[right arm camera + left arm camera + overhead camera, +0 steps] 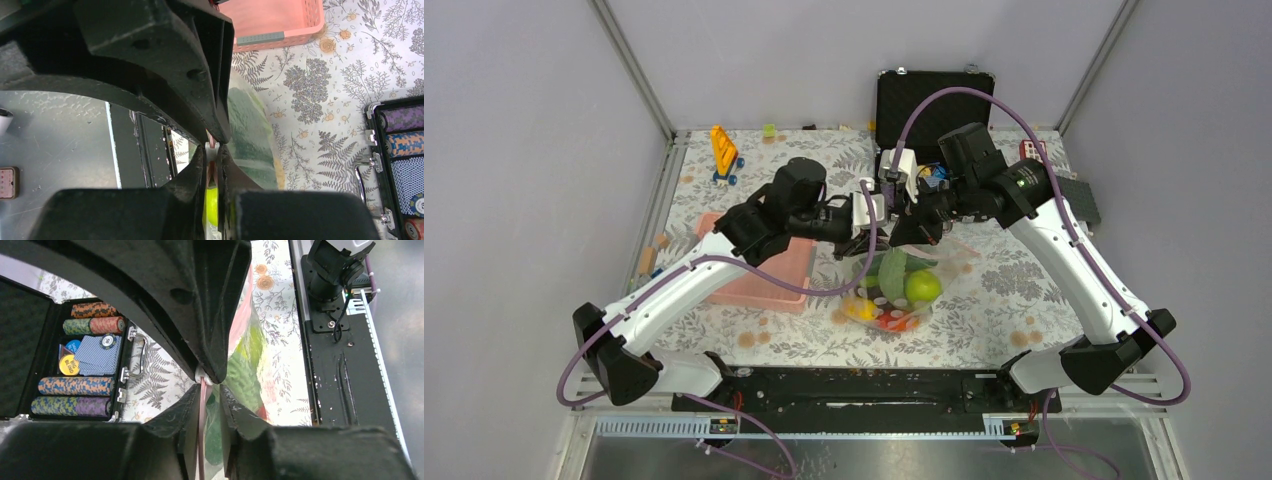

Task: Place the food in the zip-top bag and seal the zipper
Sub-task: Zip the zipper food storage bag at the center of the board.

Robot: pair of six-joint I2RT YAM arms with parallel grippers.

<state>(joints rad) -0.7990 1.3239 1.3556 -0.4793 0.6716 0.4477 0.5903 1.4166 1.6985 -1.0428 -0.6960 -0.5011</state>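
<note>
The zip-top bag (pixel 951 258) sits mid-table, the food (pixel 921 287) inside. At its 12 o'clock edge my 2 grippers meet on the zipper (pixel 202 410). My right gripper (pixel 214 155) pinches it tight. My left gripper (pixel 210 401) is narrow around it; clamped, I cannot tell. The pink basket (pixel 759 288) crowds 9 o'clock and the black case (pixel 934 98) stands beyond at 12.
</note>
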